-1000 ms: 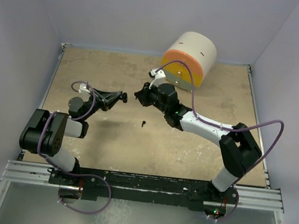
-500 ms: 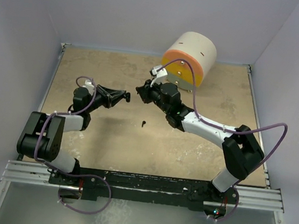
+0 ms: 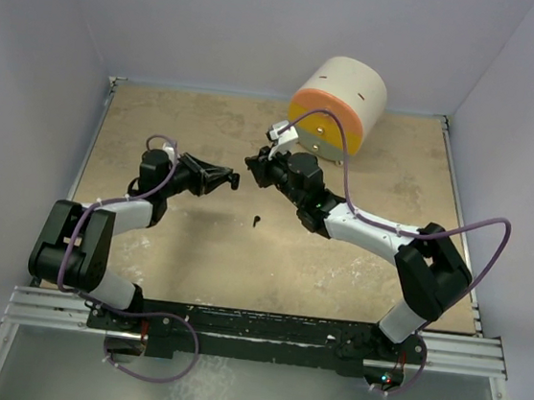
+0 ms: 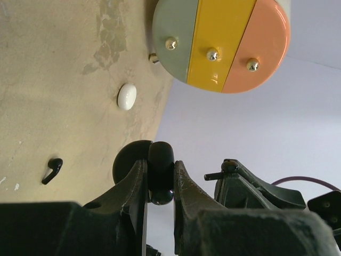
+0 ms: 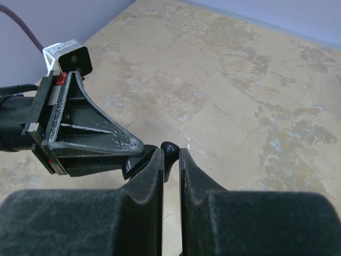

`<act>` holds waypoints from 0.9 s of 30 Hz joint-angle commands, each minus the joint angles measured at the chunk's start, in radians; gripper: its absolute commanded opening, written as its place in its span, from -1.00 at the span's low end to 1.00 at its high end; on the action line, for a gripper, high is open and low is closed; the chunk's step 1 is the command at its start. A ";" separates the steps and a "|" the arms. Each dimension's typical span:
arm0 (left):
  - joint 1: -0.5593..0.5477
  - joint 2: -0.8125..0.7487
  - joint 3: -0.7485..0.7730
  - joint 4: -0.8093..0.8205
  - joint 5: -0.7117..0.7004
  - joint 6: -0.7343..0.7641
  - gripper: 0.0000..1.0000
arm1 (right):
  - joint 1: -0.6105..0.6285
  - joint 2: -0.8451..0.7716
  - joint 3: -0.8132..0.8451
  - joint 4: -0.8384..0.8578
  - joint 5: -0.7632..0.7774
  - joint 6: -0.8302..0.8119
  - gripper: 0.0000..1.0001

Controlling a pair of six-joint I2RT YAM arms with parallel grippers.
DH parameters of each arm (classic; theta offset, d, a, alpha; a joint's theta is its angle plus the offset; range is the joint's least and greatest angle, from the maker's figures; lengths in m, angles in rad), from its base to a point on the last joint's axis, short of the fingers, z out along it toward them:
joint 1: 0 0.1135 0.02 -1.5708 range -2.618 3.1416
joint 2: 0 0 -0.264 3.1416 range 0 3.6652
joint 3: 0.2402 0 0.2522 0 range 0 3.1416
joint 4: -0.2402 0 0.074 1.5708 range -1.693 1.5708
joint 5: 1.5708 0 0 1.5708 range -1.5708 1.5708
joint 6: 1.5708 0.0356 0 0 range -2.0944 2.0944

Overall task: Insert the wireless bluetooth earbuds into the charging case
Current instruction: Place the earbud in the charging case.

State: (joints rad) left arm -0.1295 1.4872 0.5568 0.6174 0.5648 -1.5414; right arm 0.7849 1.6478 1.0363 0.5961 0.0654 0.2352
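Observation:
My left gripper (image 3: 234, 179) is shut on the charging case (image 4: 160, 169), a small glossy black round case held on edge above the table, with a round black part sticking out to the left of the fingers. My right gripper (image 3: 251, 167) faces it, tip to tip, and is shut on a small black earbud (image 5: 170, 149). In the right wrist view the case (image 5: 134, 163) sits just left of my right gripper (image 5: 170, 156), almost touching. A second black earbud (image 3: 256, 222) lies on the table below both grippers; the left wrist view shows this earbud (image 4: 51, 170) too.
A cream-and-orange cylindrical drawer unit (image 3: 338, 107) lies on its side at the back, right behind my right wrist; its face (image 4: 221, 42) has three knobs. A small white oval object (image 4: 127, 96) lies on the table near it. Walls enclose the tan table (image 3: 194, 250).
My left arm has stretched forward and to the right, bringing the case close to my right gripper. The right gripper has barely moved. The loose earbud has stayed put.

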 commanded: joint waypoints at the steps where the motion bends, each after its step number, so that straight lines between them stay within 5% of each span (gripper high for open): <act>1: -0.024 -0.010 0.042 0.015 -0.005 -0.006 -1.00 | -0.003 -0.030 0.009 0.076 0.016 -0.043 -1.00; 27: -0.058 0.036 0.082 0.104 -0.029 -0.153 -1.00 | 0.007 0.026 0.008 0.103 -0.018 -0.049 -1.00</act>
State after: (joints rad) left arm -0.1730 1.5120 0.5846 0.6491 0.5434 -1.6466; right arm 0.7856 1.6691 1.0363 0.6418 0.0582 0.2016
